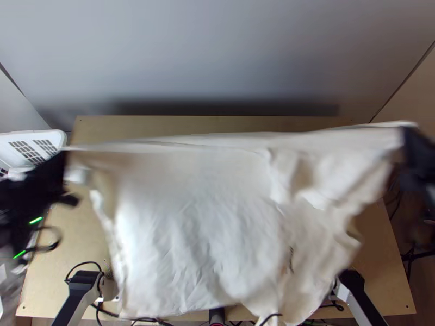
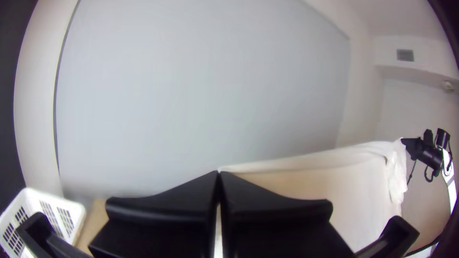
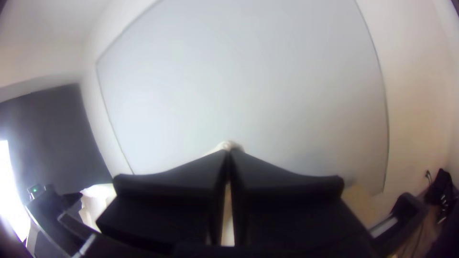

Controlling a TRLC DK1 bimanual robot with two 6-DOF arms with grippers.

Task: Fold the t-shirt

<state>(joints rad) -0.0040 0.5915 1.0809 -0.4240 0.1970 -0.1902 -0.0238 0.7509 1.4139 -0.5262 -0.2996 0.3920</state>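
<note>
Since both grippers have the white cloth t-shirt [image 1: 190,217] by its upper edge, the next move turns on how that edge lies to the table: it spans side to side, roughly parallel to the far edge of the light wooden table [image 1: 163,123], with the cloth running from it toward the near edge. Black two-fingered left gripper [image 2: 218,173] has the end on the table's left side, black two-fingered right gripper [image 3: 228,150] the end out past the table's right side. Each arm is nearest its own end, no crossing. Both are clamped, finger pads together on a pinch of cloth. Shirt is held up and stretched between them over the table, covering most of its middle; lower part comes down around the near edge. Can't tell how much of it rests on the wood. Looks: upper edge pulled nearly straight, left and middle part broad and fairly flat with fine creases, right part in deeper folds, loose and uneven toward the near edge. Can't identify collar or sleeves. White slotted plastic basket [image 1: 38,135] sits just off the table's far left corner, close to the left gripper's side. My read: still the spreading step, no fold made. Next would be laying it down with that edge kept parallel to the table's far side, both arms lowering together. Risks: right-hand folds get trapped underneath, near-edge cloth drapes off the table, or one pinch slips under tension.
</note>
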